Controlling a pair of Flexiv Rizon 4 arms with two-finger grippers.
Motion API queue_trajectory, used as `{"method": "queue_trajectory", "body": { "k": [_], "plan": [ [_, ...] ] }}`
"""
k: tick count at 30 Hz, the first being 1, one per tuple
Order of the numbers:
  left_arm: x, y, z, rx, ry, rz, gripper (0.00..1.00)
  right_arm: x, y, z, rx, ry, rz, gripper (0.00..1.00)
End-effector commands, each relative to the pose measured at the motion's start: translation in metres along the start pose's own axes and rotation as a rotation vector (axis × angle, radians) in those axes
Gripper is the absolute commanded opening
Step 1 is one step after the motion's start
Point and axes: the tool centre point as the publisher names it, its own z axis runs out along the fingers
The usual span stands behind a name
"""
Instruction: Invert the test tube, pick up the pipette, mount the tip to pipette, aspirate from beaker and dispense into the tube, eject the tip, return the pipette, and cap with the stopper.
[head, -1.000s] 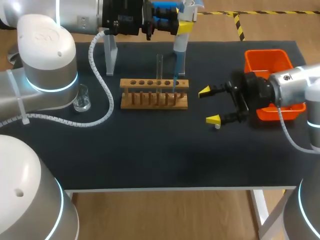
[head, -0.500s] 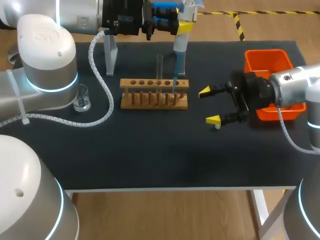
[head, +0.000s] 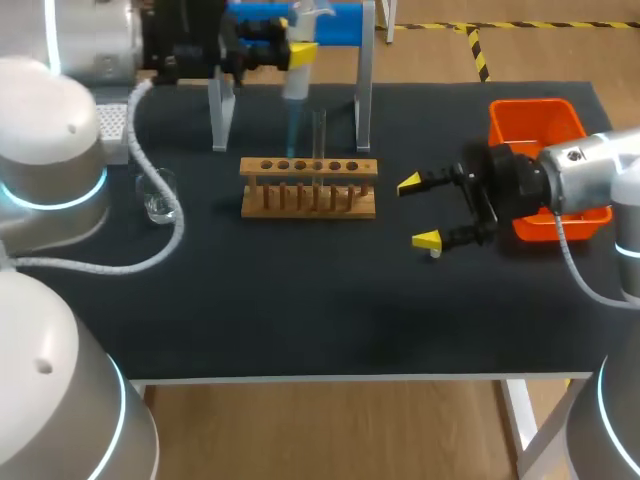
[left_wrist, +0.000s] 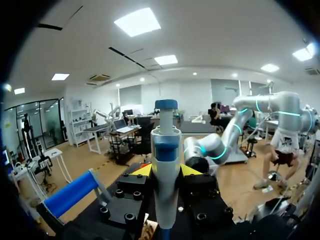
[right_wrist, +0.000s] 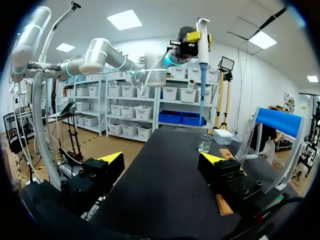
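The left gripper (left_wrist: 166, 170) is clamped on the white-and-blue pipette (left_wrist: 166, 145), which stands upright between its fingers, its blue tip raised near the wooden test-tube rack (head: 309, 187). The right gripper (head: 418, 211) gapes wide, empty, beside the rack's right end.

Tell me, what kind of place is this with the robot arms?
It looks like a science lab set up for robots. On the dark table stand a wooden test tube rack and a small glass beaker, and the left gripper holds a pipette.
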Motion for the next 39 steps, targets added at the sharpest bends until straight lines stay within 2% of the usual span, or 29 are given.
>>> {"method": "queue_trajectory", "body": {
  "k": [1, 13, 19, 29, 39],
  "plan": [
    [-0.015, 0.014, -0.065, 0.018, -0.004, 0.008, 0.0, 0.0, 0.0, 0.0, 0.002, 0.0, 0.0, 1.0],
    [-0.079, 0.056, -0.144, 0.012, -0.084, 0.009, 0.0, 0.0, 0.0, 0.0, 0.002, 0.0, 0.0, 1.0],
    [-0.106, 0.081, -0.169, 0.017, -0.112, -0.008, 0.0, 0.0, 0.0, 0.0, 0.002, 0.0, 0.0, 1.0],
    [-0.139, 0.113, -0.185, 0.048, -0.132, -0.023, 0.0, 0.0, 0.0, 0.0, 0.002, 0.0, 0.0, 1.0],
    [-0.145, 0.122, -0.183, 0.066, -0.144, -0.036, 0.0, 0.0, 0.0, 0.0, 0.002, 0.0, 0.0, 1.0]
  ]
}}
